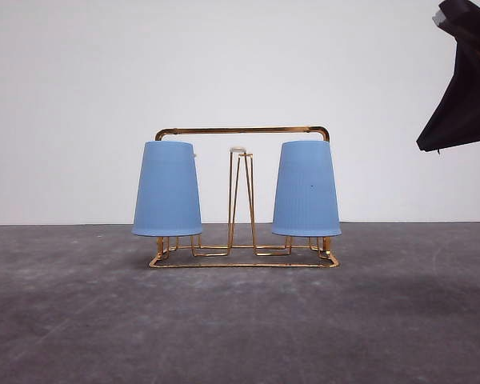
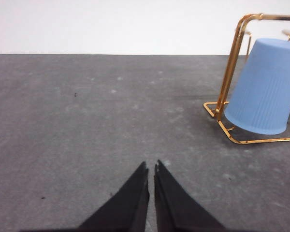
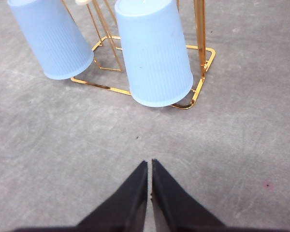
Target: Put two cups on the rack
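A: Where do the two cups sit?

B: Both hang mouth-down on the gold thin-wire rack [image 1: 243, 254] with the arched rectangular handle. In the front view the left light blue ribbed plastic cup [image 1: 167, 190] and the right light blue ribbed plastic cup [image 1: 306, 190] flank a bare upright loop peg with a white tip [image 1: 238, 150] in the middle. Each rim hangs a little above the rack's rectangular base, which rests on the dark grey mottled surface [image 1: 240, 328].

A: And the left pincer?

B: The left pincer [image 2: 151, 166] has its two black tapered fingers nearly touching at the tips, a thin slit between them, nothing held. It hovers over bare surface; the rack with one cup stands ahead of it and off to one side, well apart.

A: The right pincer?

B: The right pincer [image 3: 149, 164] looks the same: tips drawn together, nothing between them. Both cups and the rack lie ahead of it, the nearer cup almost straight beyond the fingertips, apart from them. In the front view a black part of an arm [image 1: 464, 80] hangs at the upper right, above and clear of the rack.
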Motion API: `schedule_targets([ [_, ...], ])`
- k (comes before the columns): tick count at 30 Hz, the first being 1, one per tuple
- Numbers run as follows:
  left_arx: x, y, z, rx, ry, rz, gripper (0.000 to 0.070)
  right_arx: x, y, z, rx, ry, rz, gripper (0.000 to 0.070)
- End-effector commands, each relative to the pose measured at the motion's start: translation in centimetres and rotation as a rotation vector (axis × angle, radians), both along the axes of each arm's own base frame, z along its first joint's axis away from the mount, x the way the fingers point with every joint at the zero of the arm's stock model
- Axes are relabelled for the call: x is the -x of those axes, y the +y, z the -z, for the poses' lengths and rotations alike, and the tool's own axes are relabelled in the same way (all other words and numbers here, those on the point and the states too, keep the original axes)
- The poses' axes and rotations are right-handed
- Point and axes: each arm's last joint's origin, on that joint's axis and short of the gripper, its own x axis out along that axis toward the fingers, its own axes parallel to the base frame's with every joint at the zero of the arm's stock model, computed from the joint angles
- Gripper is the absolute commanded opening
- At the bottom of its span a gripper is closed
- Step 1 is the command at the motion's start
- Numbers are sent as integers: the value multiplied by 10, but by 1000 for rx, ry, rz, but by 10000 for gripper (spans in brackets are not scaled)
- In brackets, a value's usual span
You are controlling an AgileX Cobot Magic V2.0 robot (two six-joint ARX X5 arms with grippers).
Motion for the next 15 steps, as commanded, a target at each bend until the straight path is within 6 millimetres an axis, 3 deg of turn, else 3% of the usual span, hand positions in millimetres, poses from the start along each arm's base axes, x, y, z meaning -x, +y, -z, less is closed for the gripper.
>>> schedule_targets([
  [1,-1,0,4,-18,7,-6,0,-1,1,-4,-14,-10,0,12],
  [15,-1,1,5,-22,12,-45,0,-1,1,-4,-14,-10,0,12],
])
